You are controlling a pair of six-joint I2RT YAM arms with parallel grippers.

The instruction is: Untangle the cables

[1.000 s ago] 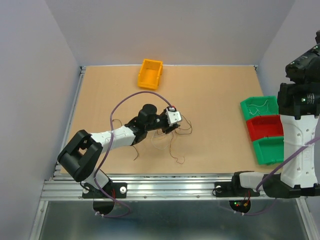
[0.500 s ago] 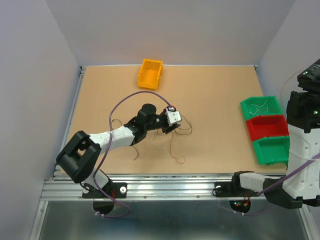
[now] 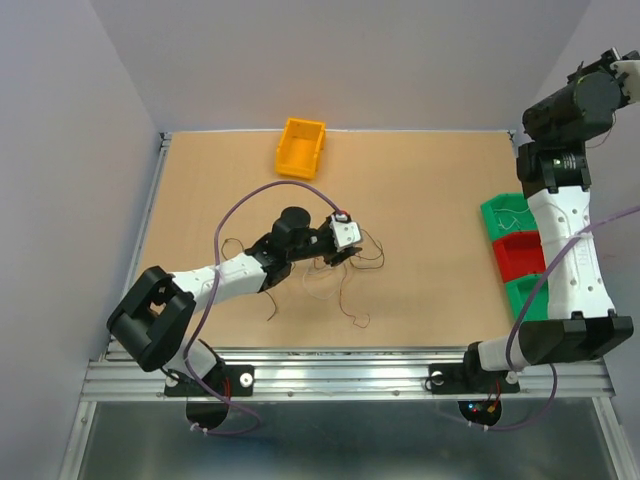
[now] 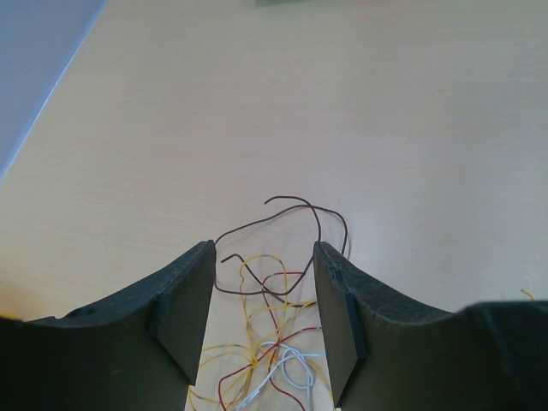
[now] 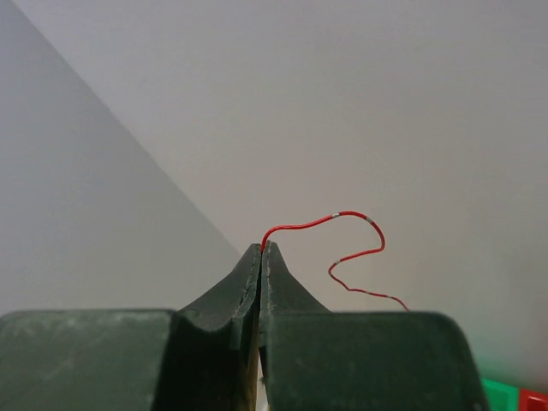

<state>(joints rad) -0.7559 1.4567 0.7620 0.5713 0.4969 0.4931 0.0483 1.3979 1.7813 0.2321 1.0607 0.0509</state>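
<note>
A tan, wood-coloured counter, seen from above, with pale walls on three sides. Near its back edge, left of centre, an orange bin sits tilted. In the middle lies a loose tangle of hair-thin cables in dark brown, yellow, red and white, with a few curly strands strayed to the left and toward the near edge. Along the right edge three bins stand touching in a row: a green bin, a red bin and a second green one.
</note>
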